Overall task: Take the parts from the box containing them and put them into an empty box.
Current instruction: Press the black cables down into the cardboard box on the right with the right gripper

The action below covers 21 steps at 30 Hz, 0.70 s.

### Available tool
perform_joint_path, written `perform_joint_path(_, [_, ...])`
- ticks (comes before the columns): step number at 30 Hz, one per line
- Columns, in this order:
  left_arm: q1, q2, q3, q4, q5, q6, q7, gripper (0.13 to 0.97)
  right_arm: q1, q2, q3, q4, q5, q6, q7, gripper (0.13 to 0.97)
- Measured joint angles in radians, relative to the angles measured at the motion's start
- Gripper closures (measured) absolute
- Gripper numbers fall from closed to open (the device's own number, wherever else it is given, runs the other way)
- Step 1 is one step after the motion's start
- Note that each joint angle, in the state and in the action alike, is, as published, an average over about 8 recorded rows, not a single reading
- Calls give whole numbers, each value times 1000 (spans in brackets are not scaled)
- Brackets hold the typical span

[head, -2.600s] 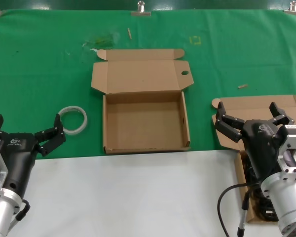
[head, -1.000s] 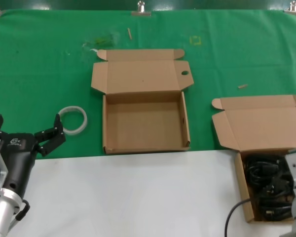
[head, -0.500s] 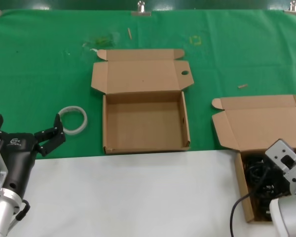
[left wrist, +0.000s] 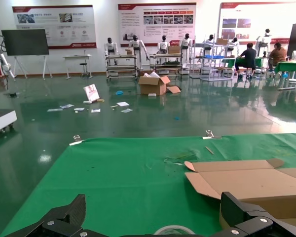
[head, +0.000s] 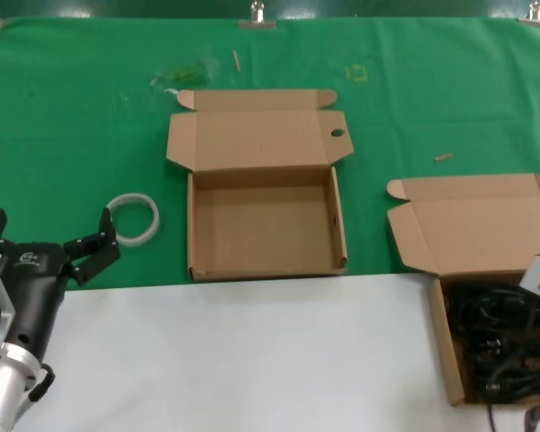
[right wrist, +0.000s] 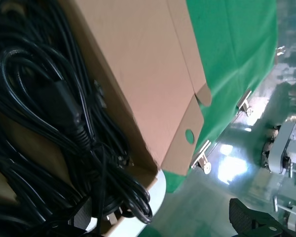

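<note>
The black power cords [head: 499,346] lie tangled in the right-hand cardboard box [head: 475,229], directly below the right arm, far from the parked left tool [head: 49,238] with fingers spread; the right tool is open too.

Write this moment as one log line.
left end effector: open, parked | right end effector: near the parts | empty box: no parts yet

Bright, even overhead light, soft shadows, floor glare, all views sharp.
</note>
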Motion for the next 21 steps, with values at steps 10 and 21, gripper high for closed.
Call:
perform_joint_path(10, [0,0,0,0,0,0,0,132,43,-41,150,-27,4,-36,-205,129])
perform_joint_path(21, [0,0,0,0,0,0,0,132,35,-76,186,-10,4,-40,-255,129])
